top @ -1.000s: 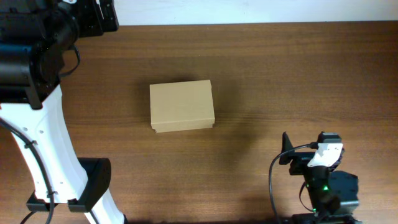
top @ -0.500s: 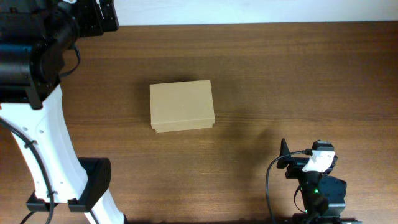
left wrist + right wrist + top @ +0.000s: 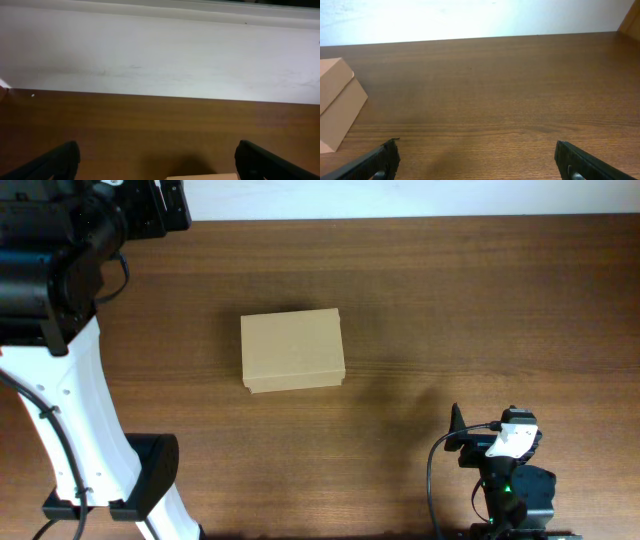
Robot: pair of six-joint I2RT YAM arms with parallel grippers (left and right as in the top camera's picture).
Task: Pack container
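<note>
The container (image 3: 292,351) is a plain tan cardboard box, lid down, lying a little left of the table's middle. In the right wrist view the container (image 3: 337,107) shows at the left edge, well ahead and left of my right gripper (image 3: 477,162), which is open with only bare wood between its fingers. My left gripper (image 3: 157,165) is open too, and a thin pale strip of the container (image 3: 202,177) shows at the bottom edge between its fingers. From overhead, the right arm (image 3: 505,470) sits at the near right and the left arm (image 3: 60,270) at the far left.
The brown wooden table (image 3: 480,310) ends at a white wall (image 3: 400,198) along its far edge. The left arm's raised white and black links reach over the left side.
The right arm drew back a little toward the near edge of the table, then stopped. The container and the left arm have stayed put.
</note>
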